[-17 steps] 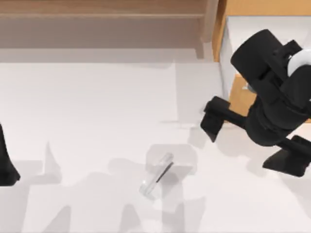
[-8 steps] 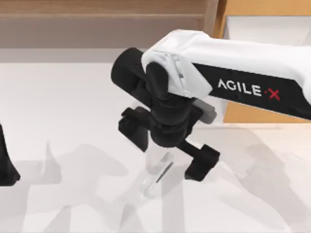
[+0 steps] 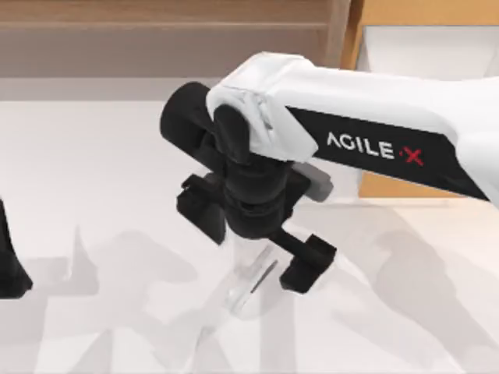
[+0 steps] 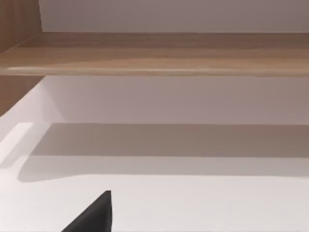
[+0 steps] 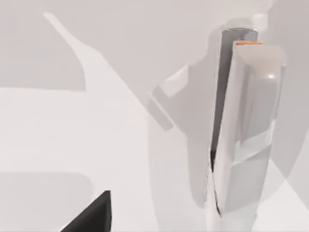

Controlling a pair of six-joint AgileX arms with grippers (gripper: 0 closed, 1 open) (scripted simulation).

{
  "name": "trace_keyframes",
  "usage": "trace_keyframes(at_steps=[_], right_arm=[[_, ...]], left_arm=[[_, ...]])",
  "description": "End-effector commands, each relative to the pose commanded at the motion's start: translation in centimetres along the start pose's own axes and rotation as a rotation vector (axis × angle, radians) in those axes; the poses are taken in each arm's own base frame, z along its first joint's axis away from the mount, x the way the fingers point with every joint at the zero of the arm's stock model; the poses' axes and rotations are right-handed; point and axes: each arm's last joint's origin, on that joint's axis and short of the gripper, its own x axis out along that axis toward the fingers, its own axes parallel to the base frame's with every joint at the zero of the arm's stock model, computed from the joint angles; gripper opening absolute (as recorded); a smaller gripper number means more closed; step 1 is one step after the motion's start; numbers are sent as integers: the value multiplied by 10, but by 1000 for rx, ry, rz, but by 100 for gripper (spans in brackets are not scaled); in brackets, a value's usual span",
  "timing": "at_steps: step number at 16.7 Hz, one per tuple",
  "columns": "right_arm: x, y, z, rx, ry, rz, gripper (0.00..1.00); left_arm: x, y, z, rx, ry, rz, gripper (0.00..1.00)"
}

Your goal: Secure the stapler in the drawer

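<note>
the right gripper of the white-and-black agilex arm hangs spread wide above the small, slim, pale, almost translucent stapler, holding nothing; its two black fingers stand either side of the stapler's far end. the stapler lies flat on the smooth white worktop near the middle front, long axis diagonal, running from near-left to far-right in the top view. the right wrist view brings out its glassy body and thin dark strip along one edge. the light orange-tan wooden drawer with white interior sits at the far right. the left wrist view faces a long brown wooden shelf. the left gripper is parked at the left edge; i cannot tell its opening.
</note>
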Motion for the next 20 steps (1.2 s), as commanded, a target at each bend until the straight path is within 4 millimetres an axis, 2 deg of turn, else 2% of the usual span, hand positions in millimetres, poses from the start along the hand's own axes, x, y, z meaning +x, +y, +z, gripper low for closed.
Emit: trace_keyframes(at_steps=[2,7,11,20], right_arm=[[7,0,-1,-4,-1,-4,100],[47,1,-2,-4,-1,0,100],[51,0,-2,-4,-1,-3,100],[51,0,-2,-4,-1,-3,32]], left_arm=[[0,0,0,0,0,0,100],[0,0,0,0,0,0,100],[0,0,0,0,0,0,100],[0,0,0,0,0,0,100]])
